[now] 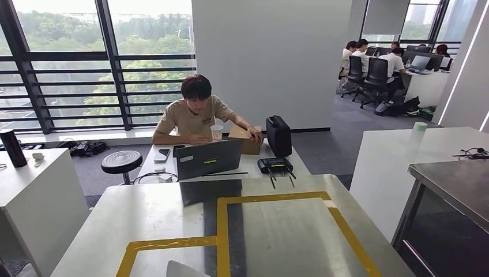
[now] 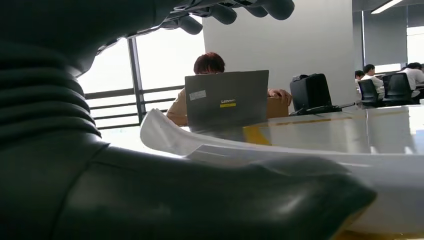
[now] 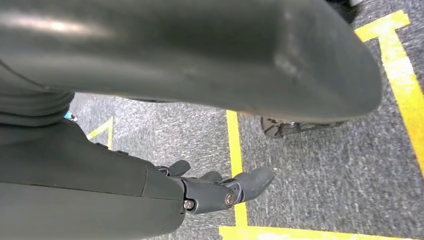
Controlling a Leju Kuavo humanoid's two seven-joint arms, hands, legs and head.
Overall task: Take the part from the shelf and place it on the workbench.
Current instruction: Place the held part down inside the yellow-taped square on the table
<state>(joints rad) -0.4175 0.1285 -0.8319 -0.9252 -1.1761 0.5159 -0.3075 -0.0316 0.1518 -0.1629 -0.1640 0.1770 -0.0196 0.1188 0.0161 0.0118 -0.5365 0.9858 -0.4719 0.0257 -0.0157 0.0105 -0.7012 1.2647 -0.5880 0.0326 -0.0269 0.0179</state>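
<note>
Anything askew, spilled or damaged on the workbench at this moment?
Nothing stands out. The workbench shows intact yellow tape outlines, and the white part sits between the left hand's thumb and fingers. The right hand hangs over the floor.

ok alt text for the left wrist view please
The robot's left hand holds a flat white curved-edged part just above a shiny metal workbench marked with yellow tape. Beyond it, a person sits behind an open grey laptop.

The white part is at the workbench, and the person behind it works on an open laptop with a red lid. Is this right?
Not quite: the laptop lid is grey, not red, as the head view shows. The white part at the workbench and the person are as you say.
</note>
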